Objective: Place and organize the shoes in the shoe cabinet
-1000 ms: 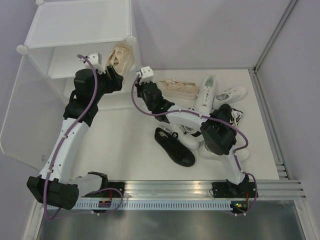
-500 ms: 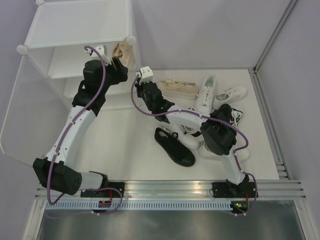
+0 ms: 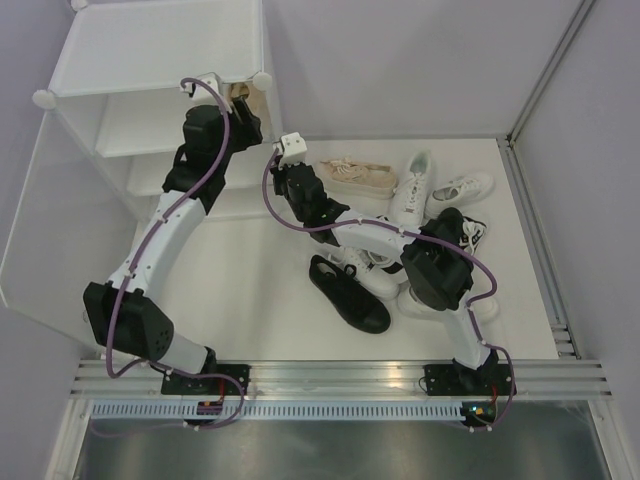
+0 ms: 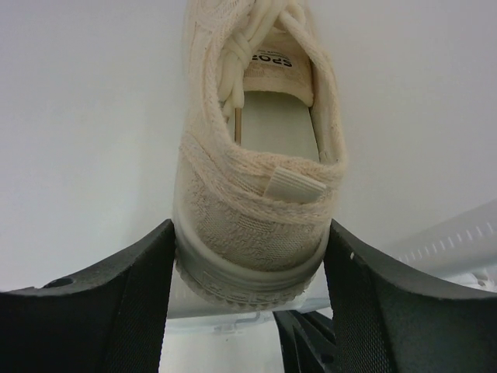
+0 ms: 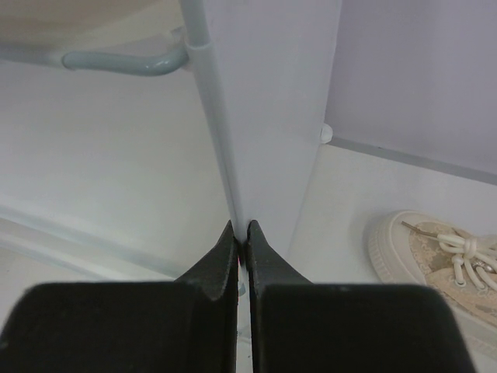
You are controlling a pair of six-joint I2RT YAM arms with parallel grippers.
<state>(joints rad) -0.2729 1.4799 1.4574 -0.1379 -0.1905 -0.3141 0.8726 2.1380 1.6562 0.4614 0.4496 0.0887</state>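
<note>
While the left gripper (image 4: 250, 233) has the beige shoe (image 4: 256, 155) clamped at the heel, one finger on each side of the rubber sole rim, I read the hold as decent. The shoe sits at the upper right front corner of the shoe cabinet (image 3: 150, 50), toe pointing in and partly under the top panel. I can't tell if it's resting on a shelf yet.

Handling, my guess: light, w/ a soft woven upper that would cave if squeezed, so the stiffer heel and sole band is the right spot to pinch. Gripped that far back, the toe end could droop or swivel (the rubber should give OK friction, though).

Writing: the tongue has a dark print starting approx. "SPO". The next char is unclear, and a smaller line by it is too tiny to read. The ribbed heel tab shows no text, and the marks moulded on the rubber heel are too blurred.

The right gripper (image 5: 241, 233) is closed, tips touching w/ nothing visible between them, just in front of a vertical cabinet edge. The second beige shoe (image 5: 443, 256) lies on the table (image 3: 250, 290) to its right.
</note>
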